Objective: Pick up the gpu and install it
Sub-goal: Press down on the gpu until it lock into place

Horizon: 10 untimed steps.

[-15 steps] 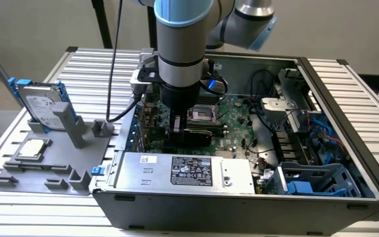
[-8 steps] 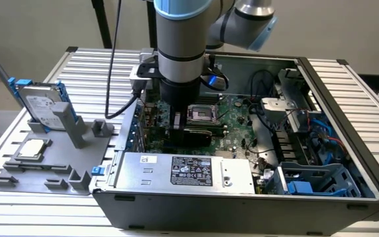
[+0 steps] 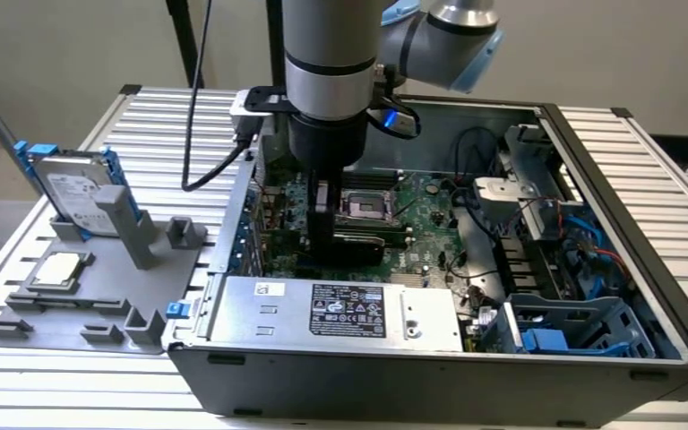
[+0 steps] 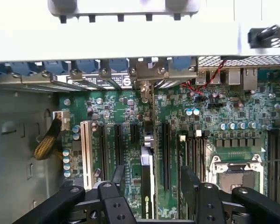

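Observation:
The gpu (image 4: pixel 147 186) stands on edge in a motherboard slot inside the open computer case (image 3: pixel 440 367). I see it as a thin black and green strip, and its silver bracket (image 4: pixel 144 86) meets the case's rear wall. My gripper (image 4: pixel 154 182) hangs over it, open, with one black finger (image 4: pixel 117 176) on each side of the card and a gap between each finger and the card. In the exterior view the gripper (image 3: pixel 320 240) reaches down into the case near its left wall, over the green motherboard (image 3: pixel 422 202).
A grey fixture (image 3: pixel 93 305) at the exterior view's left holds a silver hard drive with blue rails (image 3: pixel 75 188) and a small square processor chip (image 3: pixel 57 269). Inside the case are the power supply (image 3: pixel 332 309), the CPU socket (image 4: pixel 233 170), cables and a blue drive cage (image 3: pixel 571 327).

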Each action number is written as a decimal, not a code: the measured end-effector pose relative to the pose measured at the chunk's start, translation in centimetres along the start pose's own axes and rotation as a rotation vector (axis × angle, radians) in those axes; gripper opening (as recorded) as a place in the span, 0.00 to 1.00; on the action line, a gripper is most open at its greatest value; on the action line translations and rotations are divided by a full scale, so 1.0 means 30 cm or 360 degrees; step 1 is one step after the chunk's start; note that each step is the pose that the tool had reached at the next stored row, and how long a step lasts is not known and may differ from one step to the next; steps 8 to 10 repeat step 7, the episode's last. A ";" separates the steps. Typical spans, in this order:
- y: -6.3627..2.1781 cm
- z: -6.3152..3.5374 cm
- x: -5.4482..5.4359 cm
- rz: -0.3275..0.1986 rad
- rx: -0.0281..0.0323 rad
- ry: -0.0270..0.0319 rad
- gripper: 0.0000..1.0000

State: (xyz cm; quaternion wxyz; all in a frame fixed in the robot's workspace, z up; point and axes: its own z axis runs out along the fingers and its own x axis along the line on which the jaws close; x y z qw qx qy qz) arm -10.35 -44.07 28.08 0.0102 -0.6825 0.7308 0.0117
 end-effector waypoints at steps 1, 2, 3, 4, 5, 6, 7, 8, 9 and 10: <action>0.000 0.000 0.000 0.0000 0.00000 0.00000 0.60; 0.000 0.000 0.000 0.0000 0.00001 0.00000 0.60; 0.000 0.000 0.000 0.0000 0.00001 0.00001 0.60; 0.000 0.000 0.000 0.0000 0.00001 0.00002 0.60; 0.000 0.000 0.000 0.0000 0.00001 0.00003 0.60; 0.000 0.000 0.000 0.0000 0.00000 0.00004 0.60; 0.000 0.000 0.000 0.0000 0.00001 0.00004 0.60; 0.000 0.000 0.000 0.0000 0.00001 0.00004 0.60; 0.000 0.000 0.000 0.0000 0.00001 0.00004 0.60; 0.000 0.000 0.000 0.0000 0.00001 0.00004 0.60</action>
